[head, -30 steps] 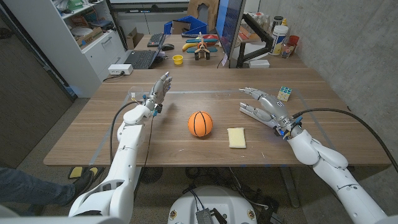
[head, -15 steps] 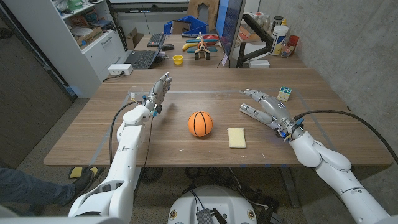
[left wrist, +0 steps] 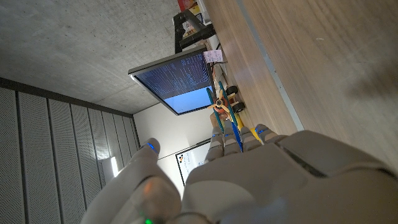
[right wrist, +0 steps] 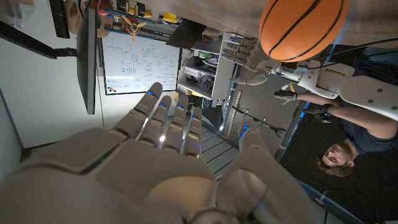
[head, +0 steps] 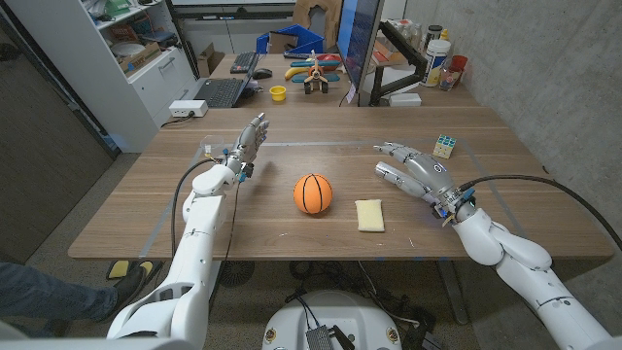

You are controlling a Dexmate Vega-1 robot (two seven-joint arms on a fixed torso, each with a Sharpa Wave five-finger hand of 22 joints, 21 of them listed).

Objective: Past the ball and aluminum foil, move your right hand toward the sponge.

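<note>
Because your right hand [head: 413, 170] hangs open and empty right of the sponge [head: 369, 215], steer it left; ball [head: 313, 193] lies beyond.

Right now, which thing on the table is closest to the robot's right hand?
The yellow sponge; the orange ball lies farther from the right hand.

Sponge [head: 369, 215] lies between ball [head: 313, 193] and right robot hand [head: 413, 168].

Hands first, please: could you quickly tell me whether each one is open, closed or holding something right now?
Left hand: open, fingers extended, holding nothing.
Right hand: open, fingers spread above the table, holding nothing.
</note>
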